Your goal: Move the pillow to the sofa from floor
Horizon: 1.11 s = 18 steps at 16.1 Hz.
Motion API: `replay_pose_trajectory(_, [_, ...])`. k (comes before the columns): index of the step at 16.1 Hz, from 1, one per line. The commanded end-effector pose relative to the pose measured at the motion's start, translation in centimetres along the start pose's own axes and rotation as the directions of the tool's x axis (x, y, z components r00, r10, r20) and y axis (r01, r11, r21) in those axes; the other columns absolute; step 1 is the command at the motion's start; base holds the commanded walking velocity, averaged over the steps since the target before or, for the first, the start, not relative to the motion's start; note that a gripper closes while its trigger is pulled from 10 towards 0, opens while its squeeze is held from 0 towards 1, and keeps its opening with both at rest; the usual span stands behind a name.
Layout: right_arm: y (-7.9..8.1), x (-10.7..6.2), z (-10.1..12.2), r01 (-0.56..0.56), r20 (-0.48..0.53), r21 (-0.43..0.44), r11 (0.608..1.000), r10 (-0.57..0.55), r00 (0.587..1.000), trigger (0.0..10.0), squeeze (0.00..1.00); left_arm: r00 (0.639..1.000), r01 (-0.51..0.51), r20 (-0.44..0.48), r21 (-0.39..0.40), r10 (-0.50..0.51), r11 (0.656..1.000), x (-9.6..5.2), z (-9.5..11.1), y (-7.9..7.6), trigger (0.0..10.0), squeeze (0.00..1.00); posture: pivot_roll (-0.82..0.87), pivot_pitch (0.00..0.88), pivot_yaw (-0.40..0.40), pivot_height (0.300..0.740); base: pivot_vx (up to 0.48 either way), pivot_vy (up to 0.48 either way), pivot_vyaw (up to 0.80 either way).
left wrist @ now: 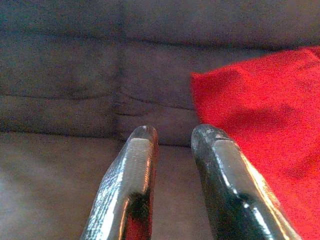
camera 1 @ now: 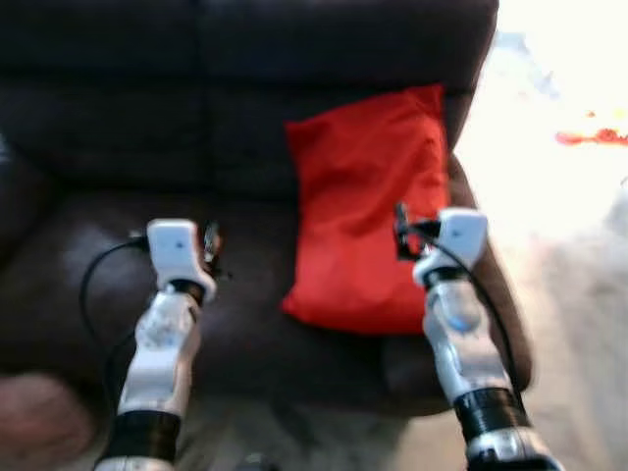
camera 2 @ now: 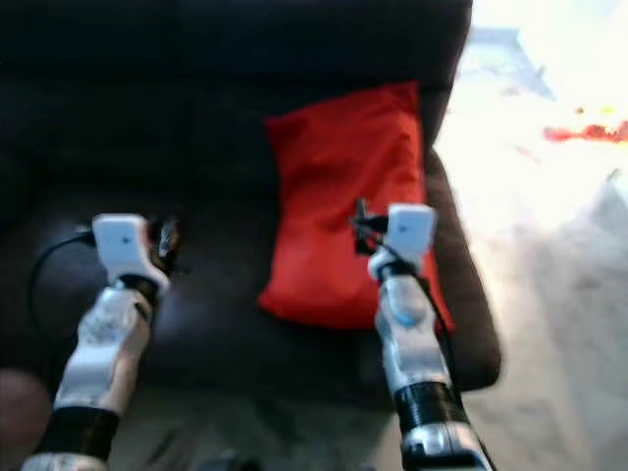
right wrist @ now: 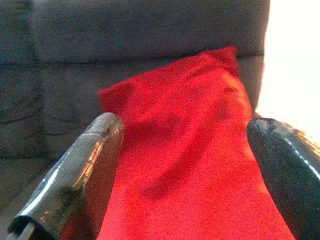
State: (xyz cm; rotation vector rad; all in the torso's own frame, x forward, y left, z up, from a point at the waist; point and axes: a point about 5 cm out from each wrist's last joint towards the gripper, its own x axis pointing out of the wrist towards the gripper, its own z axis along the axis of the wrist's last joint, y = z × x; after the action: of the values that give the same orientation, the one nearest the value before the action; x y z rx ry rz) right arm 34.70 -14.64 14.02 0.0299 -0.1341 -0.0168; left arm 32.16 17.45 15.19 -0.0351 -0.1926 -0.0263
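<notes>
The red pillow [camera 1: 368, 206] lies on the right end of the dark sofa [camera 1: 98, 147], its top leaning on the backrest. My right gripper [camera 1: 402, 231] hovers just over the pillow's lower right part. In the right wrist view its fingers [right wrist: 95, 160] stand wide open with the pillow [right wrist: 190, 150] behind them and nothing held. My left gripper [camera 1: 211, 247] hangs over the bare seat left of the pillow. In the left wrist view its fingers [left wrist: 135, 175] are a narrow gap apart and empty, with the pillow's edge [left wrist: 260, 125] to one side.
The sofa's right armrest [camera 1: 491, 285] runs beside the pillow. Right of it is bright, washed-out floor [camera 1: 569, 255] with a small red-orange thing [camera 1: 594, 135] far off. A blurred brownish shape [camera 1: 39, 422] sits at the lower left in front of the sofa.
</notes>
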Motion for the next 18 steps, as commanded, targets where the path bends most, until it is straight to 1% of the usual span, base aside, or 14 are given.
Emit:
replay_pose_trajectory(1, [-0.6, -0.1, 0.0, 0.018, 0.001, -0.013, 1.000, -0.018, 1.000, 10.0, 0.00, 1.000, 0.015, -0.009, -0.011, -0.015, 1.000, -0.1, -0.1, -0.5, 10.0, 0.00, 0.18, 0.161, 0.009, 0.740, 0.000, 0.352, 0.00])
replay_pose_trajectory(8, [-0.3, -0.2, -0.4, 0.010, -0.010, -0.009, 1.000, -0.010, 1.000, 10.0, 0.00, 1.000, 0.026, -0.005, -0.013, -0.026, 1.000, 0.0, 0.1, -0.7, 10.0, 0.00, 0.18, 0.150, 0.016, 0.740, 0.000, 0.348, 0.00])
replay_pose_trajectory(12, [-0.2, -0.5, -1.2, -0.001, -0.030, -0.015, 1.000, 0.001, 1.000, 10.0, 0.00, 0.999, 0.025, -0.028, -0.015, -0.025, 1.000, -0.1, -0.5, -0.6, 10.0, 0.00, 0.18, 0.145, 0.022, 0.740, 0.000, 0.347, 0.00])
replay_pose_trajectory(15, [-0.9, -1.1, -2.8, -0.002, -0.089, -0.030, 1.000, -0.001, 0.996, 10.0, 0.00, 0.997, 0.006, -0.081, -0.008, -0.006, 1.000, -0.6, -1.9, 0.1, 10.0, 0.00, 0.18, 0.157, 0.021, 0.740, 0.000, 0.350, 0.00])
replay_pose_trajectory(18, [-1.9, -2.3, -5.8, 0.005, -0.213, -0.027, 1.000, -0.010, 0.977, 10.0, 0.00, 0.985, -0.015, -0.173, 0.011, 0.016, 1.000, -1.6, -4.3, 1.1, 10.0, 0.00, 0.19, 0.168, 0.015, 0.740, 0.000, 0.350, 0.00])
